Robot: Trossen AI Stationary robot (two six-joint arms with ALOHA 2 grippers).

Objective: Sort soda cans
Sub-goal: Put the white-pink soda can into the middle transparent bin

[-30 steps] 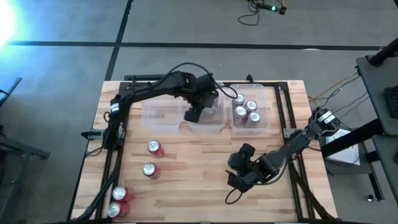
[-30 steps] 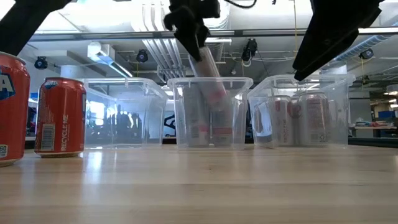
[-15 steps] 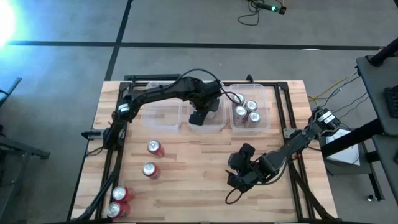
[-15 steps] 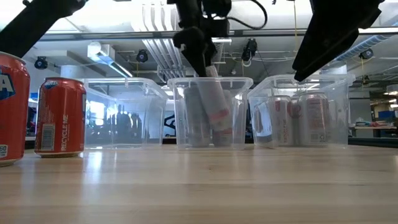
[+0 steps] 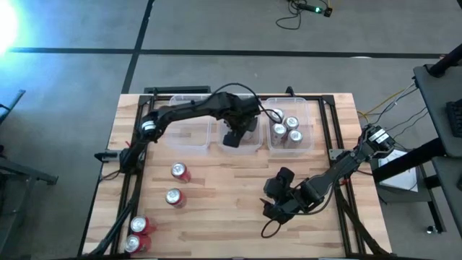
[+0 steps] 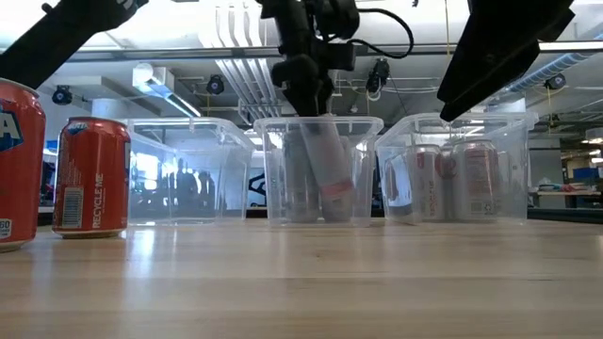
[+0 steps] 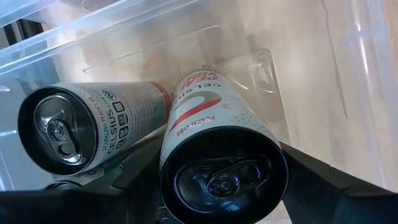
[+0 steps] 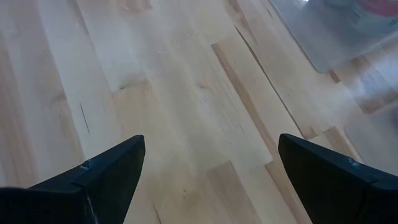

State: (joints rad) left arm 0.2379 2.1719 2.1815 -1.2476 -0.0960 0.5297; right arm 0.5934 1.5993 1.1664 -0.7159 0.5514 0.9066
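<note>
Left gripper (image 5: 232, 136) reaches down into the middle bin (image 6: 320, 169), its fingers tight around a white can (image 7: 217, 155) beside other cans standing there. Right gripper (image 5: 278, 204) hangs over bare table (image 5: 224, 195), fingers wide apart; the bin's cloudy wall blurs the cans.

table (image 5: 231, 209): pale wood, smooth | bins (image 6: 325, 169): clear glossy plastic | soda cans (image 7: 214, 134): shiny metal | fingers (image 8: 102, 174): matt black

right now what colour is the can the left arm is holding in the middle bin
White with a red stripe, can seen best in the left wrist view.
</note>
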